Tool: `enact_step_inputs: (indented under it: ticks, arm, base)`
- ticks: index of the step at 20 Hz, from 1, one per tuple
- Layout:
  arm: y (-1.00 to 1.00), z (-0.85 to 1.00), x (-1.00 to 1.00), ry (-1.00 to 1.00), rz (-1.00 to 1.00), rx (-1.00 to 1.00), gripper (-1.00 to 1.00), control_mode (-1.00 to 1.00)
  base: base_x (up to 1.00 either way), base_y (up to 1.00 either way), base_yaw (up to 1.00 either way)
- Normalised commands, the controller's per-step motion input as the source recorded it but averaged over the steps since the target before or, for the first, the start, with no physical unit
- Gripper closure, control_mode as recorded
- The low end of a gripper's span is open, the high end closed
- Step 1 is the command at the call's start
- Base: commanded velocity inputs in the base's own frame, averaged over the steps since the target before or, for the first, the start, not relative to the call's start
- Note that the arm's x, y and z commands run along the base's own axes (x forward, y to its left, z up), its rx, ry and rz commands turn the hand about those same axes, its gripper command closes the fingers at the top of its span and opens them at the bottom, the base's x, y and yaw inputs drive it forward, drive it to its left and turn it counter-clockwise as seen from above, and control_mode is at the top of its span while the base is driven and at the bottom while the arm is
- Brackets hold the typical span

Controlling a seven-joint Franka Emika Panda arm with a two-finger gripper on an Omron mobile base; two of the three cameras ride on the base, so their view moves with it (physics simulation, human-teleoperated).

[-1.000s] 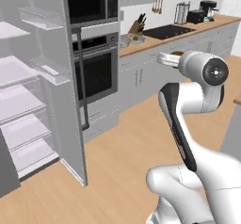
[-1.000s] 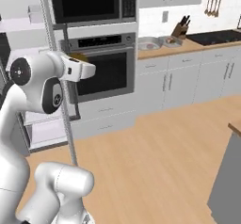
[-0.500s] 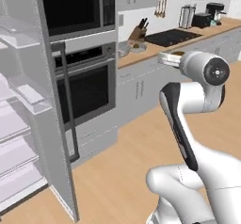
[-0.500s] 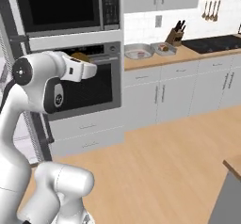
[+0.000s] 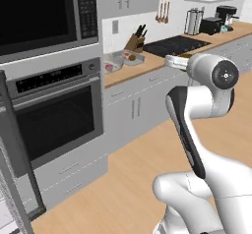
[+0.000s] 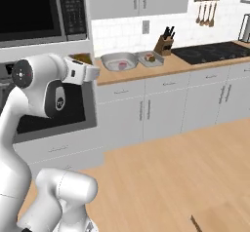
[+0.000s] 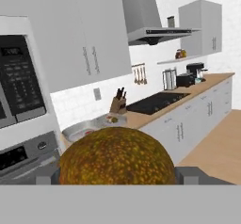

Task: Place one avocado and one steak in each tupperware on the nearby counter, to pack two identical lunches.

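We had the avocado [image 7: 116,155], a brown-yellow mottled ball, sitting between the gripper [image 7: 116,175] fingers; the finger tips [image 7: 47,175] showed at its 9 and 3 o'clock, spread wide and closed on it. In the right base view the avocado [image 6: 82,58] peeked out as a dark-yellow patch at 12 o'clock of the gripper [image 6: 85,71], held up in front of the oven. In the left base view the gripper [image 5: 176,61] end pointed at 9 o'clock from the arm's round joint, toward the counter [image 5: 147,67].

Two tupperware containers sat on the counter [image 6: 161,67], side by side, close together. In the right base view the larger grey tupperware [image 6: 118,60] had something red-pink in it, likely a steak [image 6: 120,65]; the smaller tupperware [image 6: 149,57] at its 3 o'clock held a small dark item plus a red one, too small to tell apart. The left base view showed the same pair [image 5: 122,59] with reddish bits inside.

At 3 o'clock of the containers stood a knife block [image 6: 164,43], then the black cooktop [image 6: 210,51]. Utensils [image 6: 205,12] hung on the wall at 12 o'clock of the cooktop. At 9 o'clock of the counter were the wall oven [image 5: 54,115] and the microwave [image 5: 44,16] above it. A toaster and coffee maker [image 5: 219,19] stood at the counter's far end. The hand view also showed a range hood [image 7: 155,30] over the cooktop [image 7: 153,102].
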Motion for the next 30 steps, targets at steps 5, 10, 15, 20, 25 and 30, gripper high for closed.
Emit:
enact_step_inputs:
  ticks: [5,10,15,20,25,30]
  arm:
    - [0.0,0.0,0.0,0.0,0.0,0.0,1.0,1.0]
    - [0.0,0.0,0.0,0.0,0.0,0.0,1.0,1.0]
    - [0.0,0.0,0.0,0.0,0.0,0.0,1.0,1.0]
    - [0.0,0.0,0.0,0.0,0.0,0.0,1.0,1.0]
    - [0.0,0.0,0.0,0.0,0.0,0.0,1.0,1.0]
    - [-0.01,-0.16,0.8,0.4,0.23,0.01,1.0,-1.0]
  base:
    - [1.0,-0.87,0.0]
    - [1.0,-0.48,0.09]
    - [1.0,-0.05,0.08]
    - [1.0,-0.03,0.21]
    - [1.0,0.0,0.28]
    - [0.2,0.0,0.06]
